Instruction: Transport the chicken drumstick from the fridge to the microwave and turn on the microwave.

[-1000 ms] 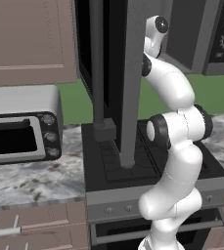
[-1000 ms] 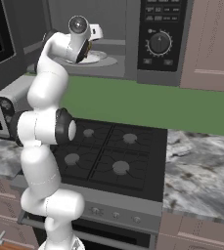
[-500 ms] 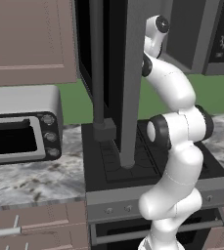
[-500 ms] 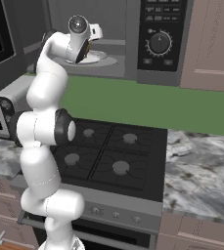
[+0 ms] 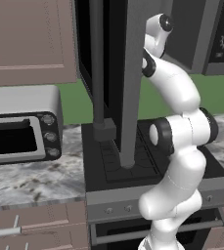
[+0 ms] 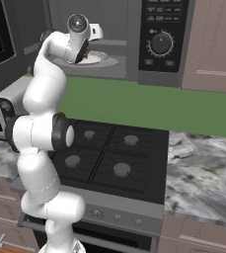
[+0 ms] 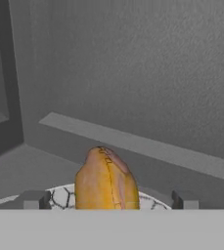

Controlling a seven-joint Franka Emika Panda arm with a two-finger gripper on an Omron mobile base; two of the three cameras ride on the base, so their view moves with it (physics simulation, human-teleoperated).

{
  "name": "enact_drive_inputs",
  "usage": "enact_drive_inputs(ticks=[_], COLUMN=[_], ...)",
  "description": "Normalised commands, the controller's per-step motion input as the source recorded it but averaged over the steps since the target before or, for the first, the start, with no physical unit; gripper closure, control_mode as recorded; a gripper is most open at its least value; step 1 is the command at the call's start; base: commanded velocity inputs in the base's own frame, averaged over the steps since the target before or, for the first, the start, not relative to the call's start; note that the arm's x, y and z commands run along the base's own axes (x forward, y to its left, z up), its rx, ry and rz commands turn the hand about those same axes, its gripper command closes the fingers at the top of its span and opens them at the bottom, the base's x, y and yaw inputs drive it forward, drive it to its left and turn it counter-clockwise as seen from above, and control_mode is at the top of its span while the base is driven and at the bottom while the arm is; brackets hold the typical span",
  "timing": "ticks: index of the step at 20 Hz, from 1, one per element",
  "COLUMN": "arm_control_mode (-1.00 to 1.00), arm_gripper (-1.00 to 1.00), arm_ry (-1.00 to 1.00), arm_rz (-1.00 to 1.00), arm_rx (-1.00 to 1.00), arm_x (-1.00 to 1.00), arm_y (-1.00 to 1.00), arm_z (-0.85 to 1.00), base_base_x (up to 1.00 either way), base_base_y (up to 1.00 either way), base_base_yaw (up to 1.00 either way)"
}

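tool (image 7: 108,199) is open around chicken drumstick (image 7: 106,179) on microwave (image 6: 134,39) plate (image 7: 59,196).

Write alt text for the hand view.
A golden-orange chicken drumstick stands between the hand's two dark fingertips, on a pale round plate inside the grey microwave. Behind it a low ledge runs along the back wall.

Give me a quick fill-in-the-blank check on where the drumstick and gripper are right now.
1. The chicken drumstick sits between the two ____ of the gripper.
2. Under it lies the microwave's white ____.
3. The microwave's door stands ____.
4. On the counter by the stove stands a silver ____ oven.

Missing: fingertips; plate; open; toaster
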Motion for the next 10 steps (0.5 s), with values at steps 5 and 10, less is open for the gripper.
enact_drive_inputs(ticks=[5, 10], arm_control_mode=[-1.00, -1.00], arm_gripper=[-1.00, -1.00], arm_ry=[0.00, 0.00], arm_rz=[0.00, 0.00], arm_rx=[0.03, 0.01], arm_x=[-0.64, -0.70], arm_y=[-0.03, 0.00], arm_z=[0.00, -0.03], base_base_x=[0.00, 0.00], base_base_y=[0.00, 0.00], base_base_yaw=[0.00, 0.00])
